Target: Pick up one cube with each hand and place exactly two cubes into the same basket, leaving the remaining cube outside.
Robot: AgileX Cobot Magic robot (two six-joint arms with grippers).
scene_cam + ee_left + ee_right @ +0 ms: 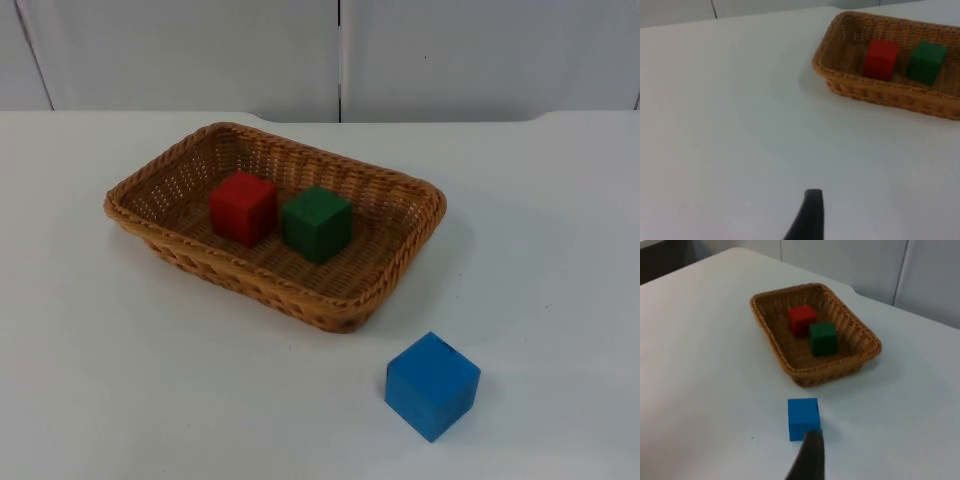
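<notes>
A woven wicker basket sits mid-table with a red cube and a green cube side by side inside it. A blue cube rests on the table outside, in front of the basket's right end. From the left wrist, the basket with the red cube and green cube lies well ahead of my left gripper, which hangs over bare table. My right gripper is held high and well back from the blue cube, with the basket beyond it.
The white table top spreads wide around the basket. The grey partition wall closes off the far edge.
</notes>
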